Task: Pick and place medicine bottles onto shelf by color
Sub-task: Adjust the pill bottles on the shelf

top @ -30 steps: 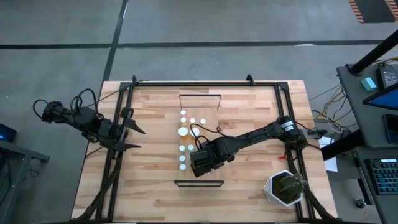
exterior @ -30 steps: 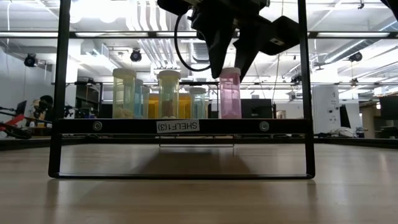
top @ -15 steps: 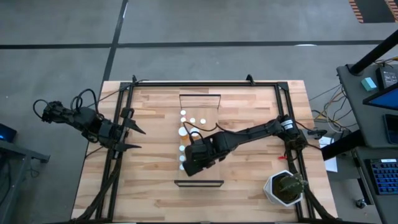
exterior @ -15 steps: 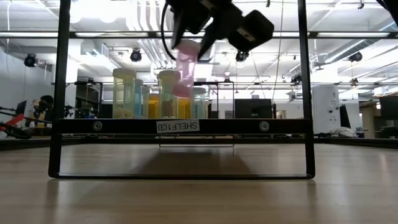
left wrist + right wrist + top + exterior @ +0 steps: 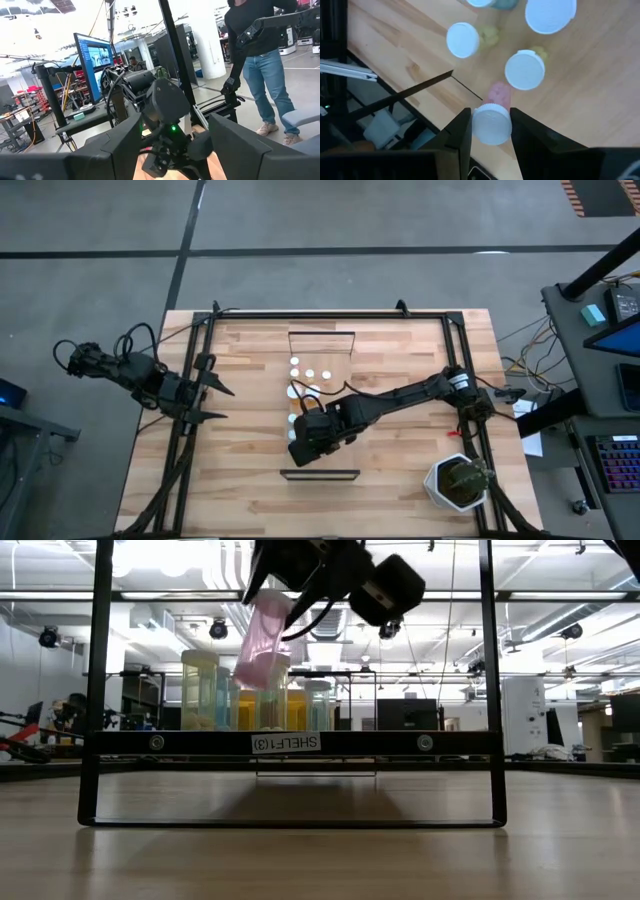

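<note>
1. Pink bottle (image 5: 262,638) hangs tilted in the air above the shelf (image 5: 290,743), cap end up, body slanting down toward the other bottles.
2. Right gripper (image 5: 290,585) is clamped on that pink bottle by its white cap; in the right wrist view the two dark fingers (image 5: 459,134) press the cap (image 5: 491,123) from both sides.
3. From above, the right gripper (image 5: 303,440) sits over the shelf's near half, close to the dark rail (image 5: 319,474) at its end.
4. Standing bottles stay on the shelf: a yellowish one (image 5: 200,690), another yellowish one (image 5: 272,692) just behind the pink bottle's lower end, and a smaller bluish one (image 5: 318,705) further back.
5. White caps (image 5: 310,374) show in a cluster on the shelf, on the far side of the right gripper.
6. Left gripper (image 5: 212,402) waits well away from the shelf, at the table's left edge, its fingers spread wide and empty.
7. Plant (image 5: 459,481) stands at the table's corner, well apart from the shelf.
</note>
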`<action>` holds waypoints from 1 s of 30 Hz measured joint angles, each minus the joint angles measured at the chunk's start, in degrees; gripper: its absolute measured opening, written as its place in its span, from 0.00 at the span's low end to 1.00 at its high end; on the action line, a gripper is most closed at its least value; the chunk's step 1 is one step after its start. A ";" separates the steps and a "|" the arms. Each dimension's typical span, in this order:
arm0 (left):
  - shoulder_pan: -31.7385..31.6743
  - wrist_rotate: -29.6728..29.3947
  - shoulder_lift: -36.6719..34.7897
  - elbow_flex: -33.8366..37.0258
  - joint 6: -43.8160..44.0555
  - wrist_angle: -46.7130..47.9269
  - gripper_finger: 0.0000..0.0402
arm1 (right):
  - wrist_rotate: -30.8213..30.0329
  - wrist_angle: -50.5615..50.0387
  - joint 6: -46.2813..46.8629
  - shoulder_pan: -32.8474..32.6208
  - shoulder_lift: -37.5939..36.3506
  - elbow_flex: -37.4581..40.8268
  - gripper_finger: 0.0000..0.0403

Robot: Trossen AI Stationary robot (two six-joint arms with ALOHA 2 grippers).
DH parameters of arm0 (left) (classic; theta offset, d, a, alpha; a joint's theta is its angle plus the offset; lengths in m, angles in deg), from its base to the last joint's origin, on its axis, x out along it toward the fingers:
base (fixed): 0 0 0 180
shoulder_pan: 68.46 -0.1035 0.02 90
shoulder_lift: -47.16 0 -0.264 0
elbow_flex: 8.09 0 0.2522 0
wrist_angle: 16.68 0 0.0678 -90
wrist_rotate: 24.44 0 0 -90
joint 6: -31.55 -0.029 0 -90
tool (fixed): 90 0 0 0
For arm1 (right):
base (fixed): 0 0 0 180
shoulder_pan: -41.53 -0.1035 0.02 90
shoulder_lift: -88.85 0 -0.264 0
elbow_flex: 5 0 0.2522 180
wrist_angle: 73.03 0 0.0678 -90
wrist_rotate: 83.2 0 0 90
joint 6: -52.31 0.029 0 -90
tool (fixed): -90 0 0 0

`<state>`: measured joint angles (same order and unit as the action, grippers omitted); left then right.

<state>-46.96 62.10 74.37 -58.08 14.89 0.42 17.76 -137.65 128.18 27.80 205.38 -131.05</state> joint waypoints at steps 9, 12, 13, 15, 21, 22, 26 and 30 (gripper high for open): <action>0.00 -0.02 0.04 0.00 -0.02 0.07 0.53 | 0.61 -0.29 -1.62 -0.42 1.33 0.04 0.27; 0.01 0.00 0.04 0.00 -0.02 0.10 0.53 | 0.61 -2.49 -2.31 -0.52 1.35 0.04 0.27; 0.00 -0.01 0.07 0.00 -0.02 0.10 0.53 | 0.59 -3.38 -2.41 -0.53 1.35 0.04 0.27; 0.00 -0.02 0.04 0.00 -0.03 0.13 0.53 | 0.57 -5.25 -3.13 -0.71 1.35 0.04 0.27; 0.01 -0.01 0.02 0.00 -0.04 0.12 0.53 | 0.05 -7.57 -3.89 -1.26 1.35 0.15 0.27; 0.01 -0.01 0.02 0.00 -0.04 0.11 0.53 | -0.01 -7.57 -3.94 -1.27 1.35 0.17 0.27; 0.00 0.00 -0.02 0.00 -0.04 0.11 0.53 | -0.02 -7.14 -4.21 -1.38 1.35 0.17 0.28; 0.00 -0.01 0.02 0.00 -0.07 0.13 0.53 | -0.33 -7.17 -4.05 -1.52 1.65 0.21 0.34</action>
<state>-46.96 62.09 74.39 -58.08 14.82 0.55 17.43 -144.82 124.13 26.28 207.03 -130.84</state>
